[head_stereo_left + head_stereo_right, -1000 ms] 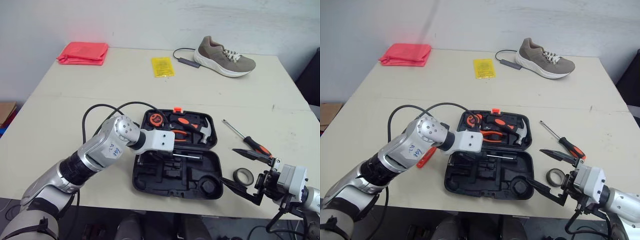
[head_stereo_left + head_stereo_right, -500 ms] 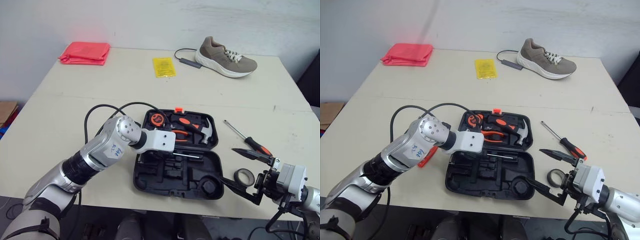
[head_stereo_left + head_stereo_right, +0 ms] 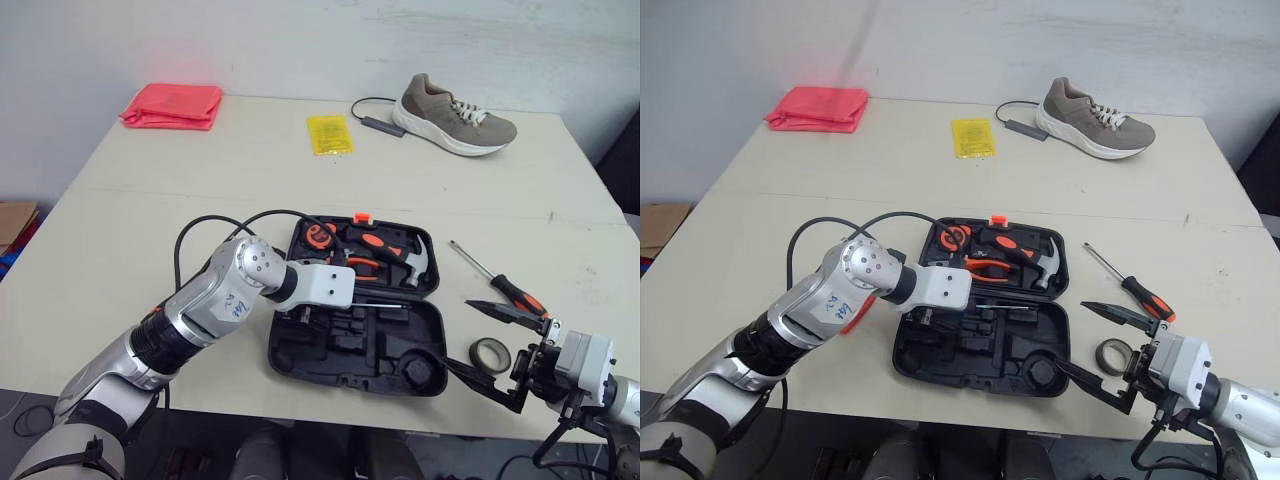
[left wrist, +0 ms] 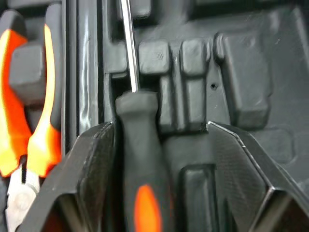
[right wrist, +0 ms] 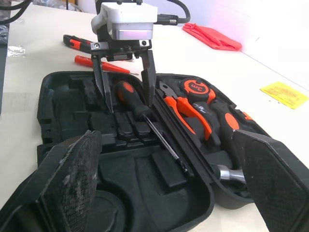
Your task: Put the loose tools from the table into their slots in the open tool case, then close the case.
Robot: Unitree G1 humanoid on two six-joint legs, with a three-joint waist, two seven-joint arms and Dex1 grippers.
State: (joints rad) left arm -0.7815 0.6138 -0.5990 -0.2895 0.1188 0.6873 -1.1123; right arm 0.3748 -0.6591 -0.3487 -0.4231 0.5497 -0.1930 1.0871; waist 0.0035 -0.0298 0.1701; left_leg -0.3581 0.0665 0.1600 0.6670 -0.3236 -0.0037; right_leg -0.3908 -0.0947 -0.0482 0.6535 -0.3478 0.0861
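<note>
The black tool case (image 3: 340, 357) lies open at the table's front. Its far half holds a tape measure (image 3: 318, 235), pliers (image 3: 360, 266) and a hammer (image 3: 402, 256). My left gripper (image 5: 129, 106) hangs over the near half, open. Its fingers (image 5: 103, 82) straddle a black-handled screwdriver (image 4: 140, 159) lying in the case, and the handle rests against neither finger. My right gripper (image 3: 457, 330) stands open at the case's front right corner, next to a tape roll (image 3: 490, 353). A second screwdriver (image 3: 515, 294) lies on the table right of the case. A red screwdriver (image 3: 855, 312) lies left of it.
A black-and-orange knife (image 5: 77, 42) lies beyond the red screwdriver. At the far side of the table are a shoe (image 3: 455, 107), a cable (image 3: 372, 118), a yellow packet (image 3: 327, 133) and a folded red cloth (image 3: 172, 104). The table's front edge runs just below the case.
My left forearm has swung slightly nearer the case while its gripper stays over the screwdriver. The right gripper has not moved.
</note>
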